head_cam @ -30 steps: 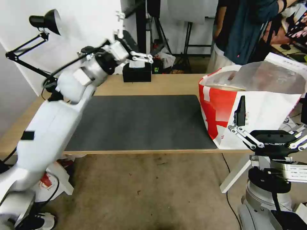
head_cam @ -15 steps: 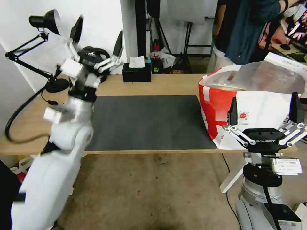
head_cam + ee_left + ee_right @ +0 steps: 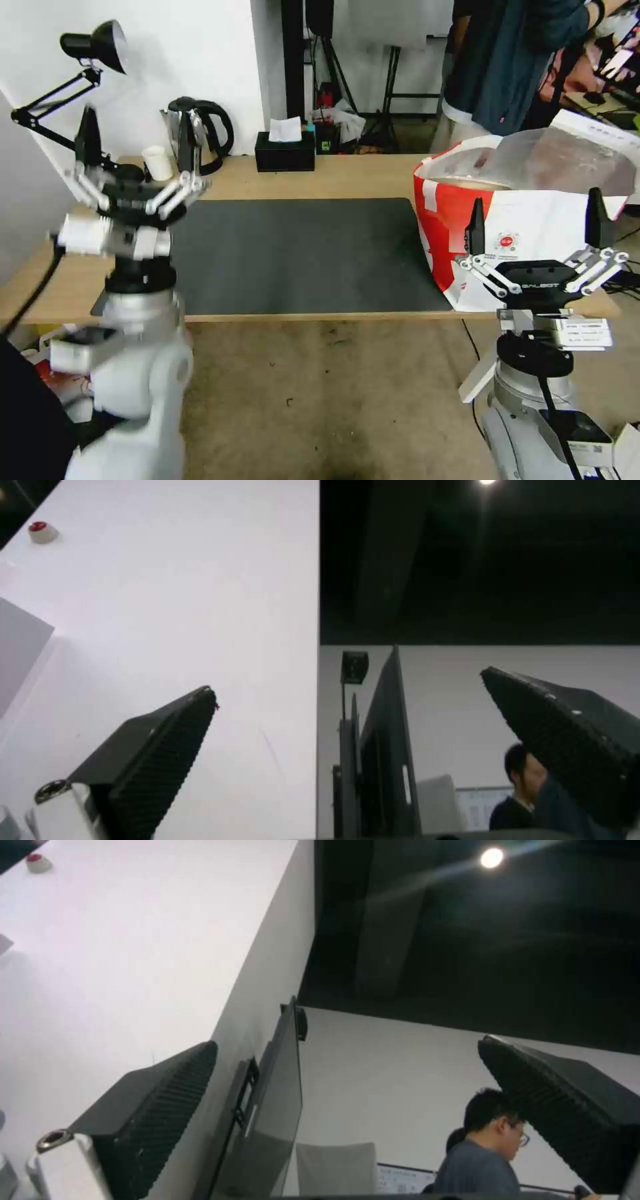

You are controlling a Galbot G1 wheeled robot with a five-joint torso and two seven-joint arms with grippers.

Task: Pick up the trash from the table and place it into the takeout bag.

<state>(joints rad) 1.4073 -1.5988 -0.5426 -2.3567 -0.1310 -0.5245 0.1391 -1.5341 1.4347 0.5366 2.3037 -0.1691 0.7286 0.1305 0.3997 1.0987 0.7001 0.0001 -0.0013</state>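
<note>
Light-wood table (image 3: 347, 177) before you carries the takeout bag (image 3: 533, 220) at its right end, just behind your right gripper (image 3: 533, 220), fingers spread wide and empty. Your left gripper (image 3: 137, 150), also wide, has swung back from the far edge to the near-left corner, leaving the black mat (image 3: 300, 253) bare.

The left hand (image 3: 135, 137) is swinging back from the far side of the long light-wood desk (image 3: 347, 177) to stand upright over its near left corner, fingers spread and pointing up (its wrist view is looking at wall and ceiling). The right hand (image 3: 533, 220) stays nearly still before the large red-and-white takeout bag (image 3: 460, 220), both fingers wide apart.
</note>
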